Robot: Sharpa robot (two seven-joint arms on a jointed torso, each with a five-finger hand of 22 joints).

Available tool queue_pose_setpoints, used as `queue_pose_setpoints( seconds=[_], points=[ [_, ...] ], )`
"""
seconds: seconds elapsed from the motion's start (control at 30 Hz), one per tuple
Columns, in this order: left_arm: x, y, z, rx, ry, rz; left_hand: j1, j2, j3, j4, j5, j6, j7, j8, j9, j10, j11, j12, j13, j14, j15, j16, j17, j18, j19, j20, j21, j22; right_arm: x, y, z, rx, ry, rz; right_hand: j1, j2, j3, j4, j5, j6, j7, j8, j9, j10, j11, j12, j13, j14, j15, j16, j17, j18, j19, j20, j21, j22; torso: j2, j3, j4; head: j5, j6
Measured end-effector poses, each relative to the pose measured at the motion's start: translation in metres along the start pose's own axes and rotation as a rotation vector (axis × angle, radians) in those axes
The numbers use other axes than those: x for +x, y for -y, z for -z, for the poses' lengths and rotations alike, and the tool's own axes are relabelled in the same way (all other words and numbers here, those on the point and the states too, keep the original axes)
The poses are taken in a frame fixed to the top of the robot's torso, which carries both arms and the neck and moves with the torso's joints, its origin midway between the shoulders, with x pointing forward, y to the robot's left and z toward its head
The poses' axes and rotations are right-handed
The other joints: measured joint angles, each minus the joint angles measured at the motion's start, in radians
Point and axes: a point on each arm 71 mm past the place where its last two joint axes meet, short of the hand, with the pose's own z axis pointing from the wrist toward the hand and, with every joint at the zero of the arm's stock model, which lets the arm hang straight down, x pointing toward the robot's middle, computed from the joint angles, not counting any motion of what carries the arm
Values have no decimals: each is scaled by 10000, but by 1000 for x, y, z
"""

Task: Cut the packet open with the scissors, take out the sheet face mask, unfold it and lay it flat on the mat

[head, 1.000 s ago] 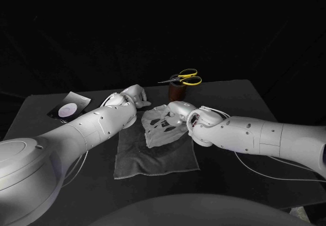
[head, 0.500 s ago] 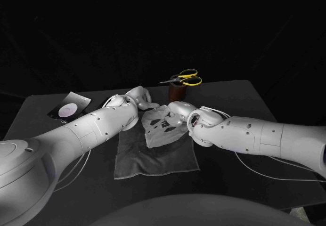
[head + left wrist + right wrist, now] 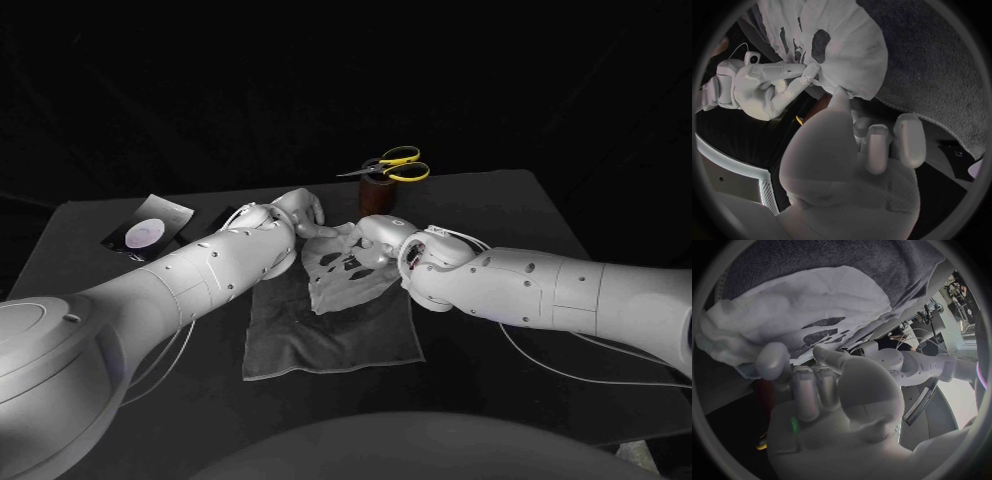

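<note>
Packet work's done by the look of it: the packet [image 3: 144, 228] lies off on the left of the table [image 3: 555, 215], and the scissors [image 3: 392, 165] lie across the top of the brown holder [image 3: 378, 192]. The sheet face mask [image 3: 343, 268] is out and opened, eye holes showing, held over the far end of the mat [image 3: 332, 335]. Right hand [image 3: 378, 235] pinches one top edge between thumb and fingers. Left hand [image 3: 296, 212] seems to have its thumb tip at the other edge, not yet pinching it, though the thumb hides the contact. What's left, I'd say: lower it, smooth it flat, let go. Room to do it? Plenty of bare mat toward the robot. It's tighter at the back, with the holder just behind the right hand and the mat's far edge under both hands
</note>
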Motion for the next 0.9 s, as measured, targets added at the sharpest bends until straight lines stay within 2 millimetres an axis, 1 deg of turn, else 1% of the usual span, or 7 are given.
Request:
queue_pose_setpoints(
  seconds=[0.03, 0.1, 0.2, 0.37, 0.63, 0.73, 0.9],
  points=[
    [0, -1, 0, -18, -2, -24, -1, -1, 0, 0, 0, 0, 0, 0, 0, 0, 0, 0, 6, 0, 0, 0, 0, 0, 0, 0, -1, 0, 0, 0, 0, 1, 0, 1, 0, 0, 0, 0, 0, 1, -1, 0, 1, 0, 0, 0, 0, 0, 0, 0, -1, 0, 0, 0, 0, -1, 0, 5, 0, 0, 0],
    [0, -1, 0, -40, 3, -64, 108, 108, 0, 0, 0, 0, 0, 0, 12, 0, 0, 0, 43, 0, 0, 0, 0, 0, 0, 0, -4, -1, 0, 0, 0, 1, -1, 3, 0, 0, 0, 0, 0, 5, -6, 0, 1, 0, 0, -1, 0, 0, 0, -17, -3, 0, 0, 0, 0, -3, 0, 11, 0, -4, -2],
    [-1, -3, -1, -84, 28, -110, 193, 112, 0, 0, -1, 0, 0, 0, 20, 0, 0, 0, 54, 0, 0, 0, 0, 0, 0, 0, -5, -2, 0, 0, 0, 0, -1, 7, 0, 0, 0, 0, 0, 13, -16, 0, -1, 0, 0, -1, 0, 0, 0, -31, -3, 0, 0, 0, 0, -3, -1, 11, 0, -12, -3],
    [-2, -4, -1, -124, 62, -159, 309, 219, 0, 0, -2, 0, 0, 0, 20, 22, -22, -1, 80, 0, 1, -1, 0, 0, 0, 0, -5, -6, 0, 0, 0, 4, -4, 13, 0, 0, 0, 0, 0, 12, -19, -1, -2, 0, 0, -1, -2, 0, 0, 3, -2, 0, 0, 0, 0, -2, -2, 14, 2, -20, -7],
    [-5, -9, -1, -215, 131, -172, 308, 220, -27, 28, -7, 0, 0, 0, 20, 38, -38, -2, 86, 0, 0, -2, 0, 0, 0, 0, -5, -5, 0, 1, 0, 8, -7, 20, 0, 0, 0, 0, 0, 67, 10, -16, -9, -3, -4, -2, -8, 0, 0, 3, 2, -1, 0, 0, -59, 4, -1, 11, 9, -37, -18],
    [-6, -11, -1, -264, 165, -162, 305, 222, -67, 68, -13, 0, 0, 0, 19, 38, -38, -2, 87, 0, 0, -2, 0, 0, 0, 0, -5, -4, -1, 1, 0, 10, -7, 22, 0, 0, 0, 0, 0, 68, 9, 28, -7, -4, -5, -3, -7, 0, 0, 3, 7, 0, 0, 0, -59, 5, -1, 5, 11, -45, -20],
    [-8, -15, -1, -362, 238, -127, 231, 286, -67, 68, -22, 0, 0, 0, 25, 38, -37, -3, 87, 0, 0, -3, 0, 0, 0, 0, -6, -2, -1, 1, 0, 14, -12, 25, 0, 0, -1, 1, 0, 69, 7, 29, 1, -6, -6, -12, -4, 0, 0, 2, 7, -1, 0, 0, -59, 5, 1, -1, 11, -58, -21]
  ],
)
